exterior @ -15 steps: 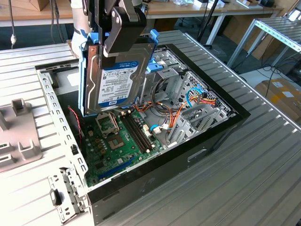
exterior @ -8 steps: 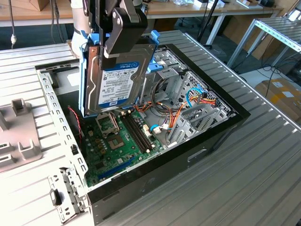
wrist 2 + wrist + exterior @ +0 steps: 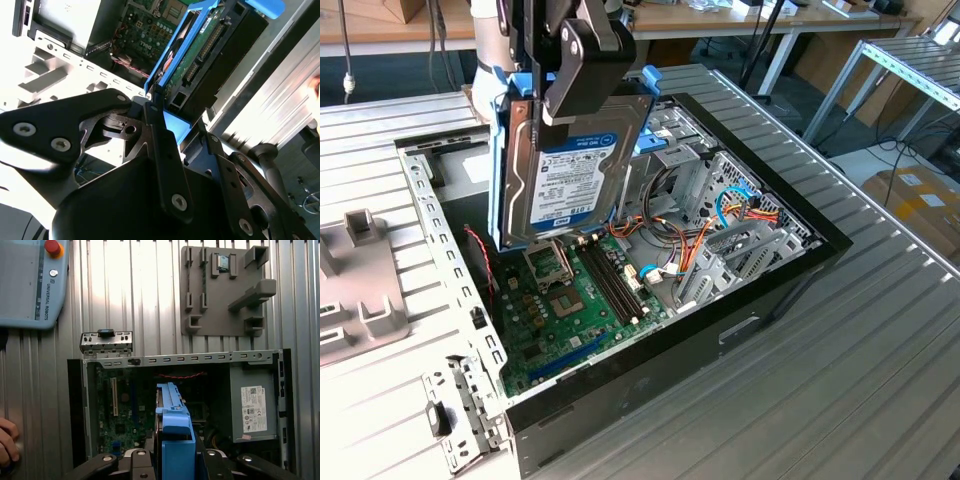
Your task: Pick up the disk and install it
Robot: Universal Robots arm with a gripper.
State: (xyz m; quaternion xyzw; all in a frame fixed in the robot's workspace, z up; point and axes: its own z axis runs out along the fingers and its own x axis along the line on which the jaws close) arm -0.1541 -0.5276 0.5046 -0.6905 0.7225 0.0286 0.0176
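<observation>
Exterior view shows my gripper (image 3: 582,95) closed on the disk (image 3: 565,175), upright above the open computer case (image 3: 650,370); I should keep it straight and avoid the cables (image 3: 695,235).

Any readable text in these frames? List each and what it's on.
Disk, blue-and-white label on its face: "WD" in large letters; fine print too small to read.
Power supply, white sticker: fine print unreadable.
Teach pendant, lettering along its edge: a maker's name only, not quoted.
Motherboard: markings too small to read.
</observation>
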